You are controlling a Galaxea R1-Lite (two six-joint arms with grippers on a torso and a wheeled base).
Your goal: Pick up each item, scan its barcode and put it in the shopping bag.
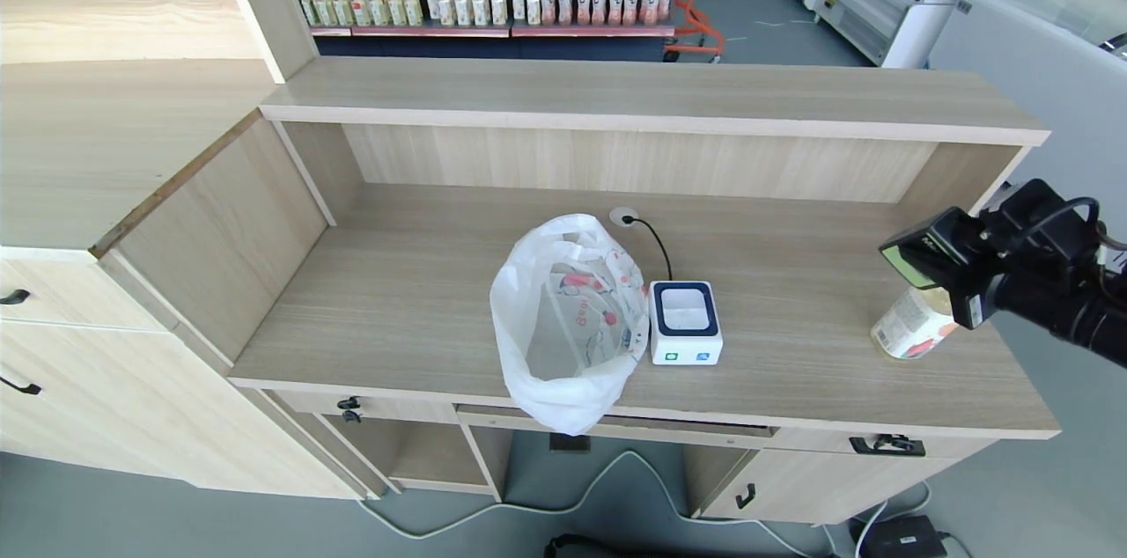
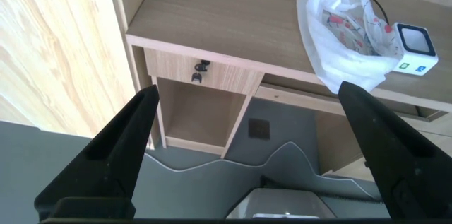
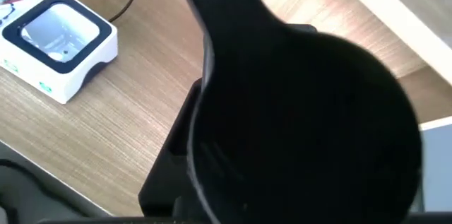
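A white plastic shopping bag (image 1: 568,320) (image 2: 346,33) stands open at the counter's front middle, with printed packets inside. Right beside it sits the white barcode scanner (image 1: 686,322) (image 2: 415,49) (image 3: 56,44) with its dark-framed window facing up. At the counter's right end a can (image 1: 911,327) with a white and red label stands under my right gripper (image 1: 935,281), which is shut on a black item with a green label. The black item looms close in the right wrist view. My left gripper (image 2: 247,153) is open, raised in front of the counter's left end.
The wooden counter (image 1: 423,294) has a raised back ledge (image 1: 651,100) and a tall side cabinet (image 1: 123,127) on the left. The scanner's black cable (image 1: 656,241) runs to a hole at the back. Drawers and an open cubby (image 2: 201,111) lie under the counter.
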